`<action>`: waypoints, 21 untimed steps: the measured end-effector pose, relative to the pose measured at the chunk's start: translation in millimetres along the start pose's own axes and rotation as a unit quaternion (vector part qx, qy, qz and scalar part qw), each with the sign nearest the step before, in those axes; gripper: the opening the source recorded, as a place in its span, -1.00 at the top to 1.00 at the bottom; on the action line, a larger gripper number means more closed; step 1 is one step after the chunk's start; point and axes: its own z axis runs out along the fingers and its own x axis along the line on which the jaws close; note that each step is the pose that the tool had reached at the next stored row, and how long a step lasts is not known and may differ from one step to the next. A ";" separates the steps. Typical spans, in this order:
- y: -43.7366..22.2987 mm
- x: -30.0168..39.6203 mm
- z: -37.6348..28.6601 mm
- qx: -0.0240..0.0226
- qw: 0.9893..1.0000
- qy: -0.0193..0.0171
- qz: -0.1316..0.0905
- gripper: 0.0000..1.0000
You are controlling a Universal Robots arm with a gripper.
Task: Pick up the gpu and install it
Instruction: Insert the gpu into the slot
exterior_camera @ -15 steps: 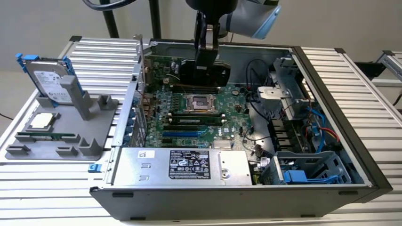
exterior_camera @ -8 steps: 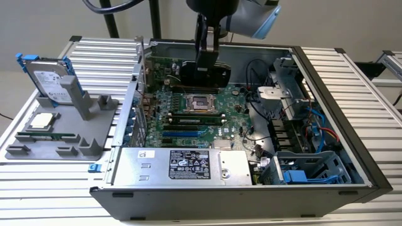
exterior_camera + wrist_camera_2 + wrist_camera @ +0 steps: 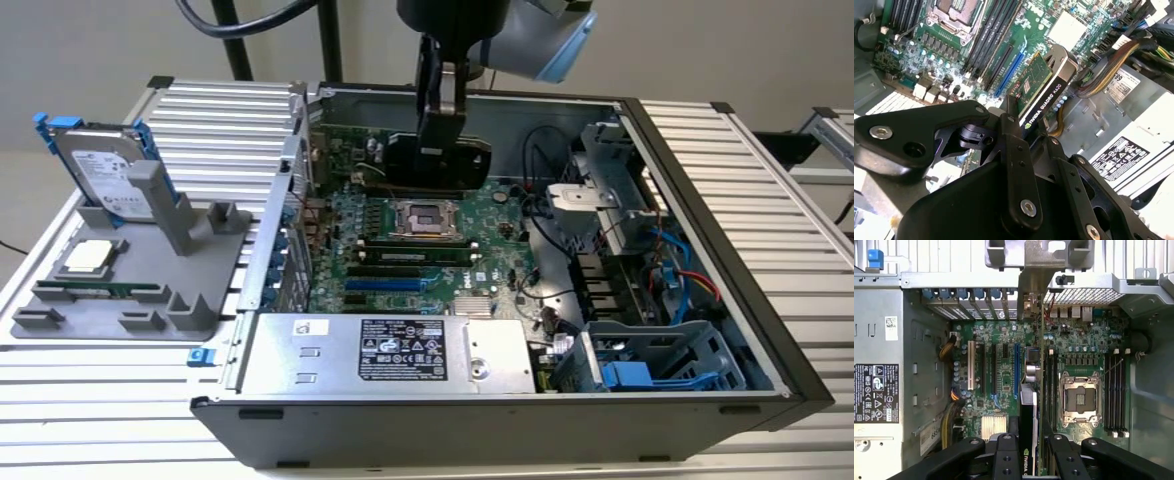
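The tool [image 3: 1024,122] is clamped on the gpu [image 3: 1041,80], its dark fingers [image 3: 1013,132] pressed against the card's near end. In the second wrist view the card shows a green board face and a black shroud along one side. In the first wrist view the tool [image 3: 1026,442] holds the gpu [image 3: 1029,405] edge-on, so it reads as a slim dark blade ending in a silver bracket [image 3: 1031,270].

The card hangs inside the open computer case [image 3: 747,250], over the green motherboard [image 3: 999,365]. It lies between the long blue slot [image 3: 1016,370] and the processor socket [image 3: 1080,400] (whether its lower edge touches a slot cannot be told). In the exterior view the tool [image 3: 441,130] and gpu [image 3: 434,165] sit above the socket [image 3: 430,217], toward the far wall of the case.

A silver power supply [image 3: 387,350] fills the case's near side. At the exterior view's left, a grey fixture [image 3: 174,310] on the ribbed worktop [image 3: 80,400] carries an upright hard drive [image 3: 107,175].
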 end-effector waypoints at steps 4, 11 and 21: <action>-0.1 0.0 2.1 0.005 1.000 0.001 0.000 1.00; -0.2 0.0 3.1 0.008 1.000 0.001 0.000 1.00; -0.4 0.0 7.2 0.011 1.000 0.001 0.000 1.00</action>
